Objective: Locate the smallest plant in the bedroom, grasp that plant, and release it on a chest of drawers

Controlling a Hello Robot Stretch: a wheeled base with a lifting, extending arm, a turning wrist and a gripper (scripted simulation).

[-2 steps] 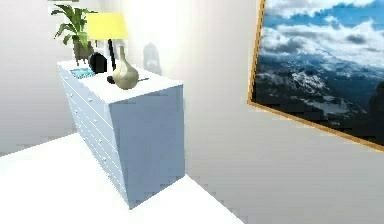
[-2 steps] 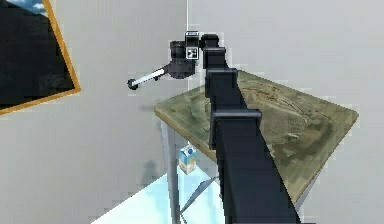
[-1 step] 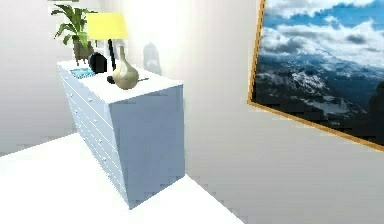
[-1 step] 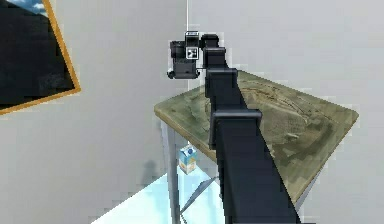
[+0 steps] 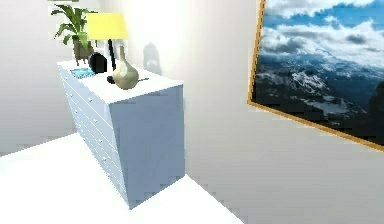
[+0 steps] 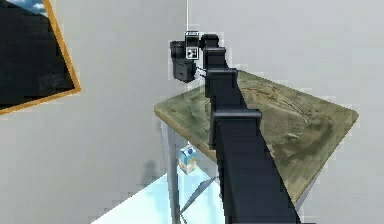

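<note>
Forward view, upper left: a green leafy plant in a dark pot (image 5: 72, 28) stands on a pale blue chest of drawers (image 5: 135, 130), behind a yellow-shaded lamp with a thin dark stand (image 5: 117, 50). Arm side view, upper middle: the dark tool (image 6: 182, 60) shows near a weathered olive counter (image 6: 310, 120) (its state, and whether it holds anything, cannot be told).

Nothing you can actually read here, no words or numbers. Closest thing is the two small white squares (image 6: 193, 52) just beside the gripper (image 6: 180, 62). They've got black marks on them, but they're blocky patterns, not letters. There's also a little box (image 6: 186, 157) below the near edge of the surface (image 6: 300, 110) with some colour on its face, too small to tell if it's print.
</note>
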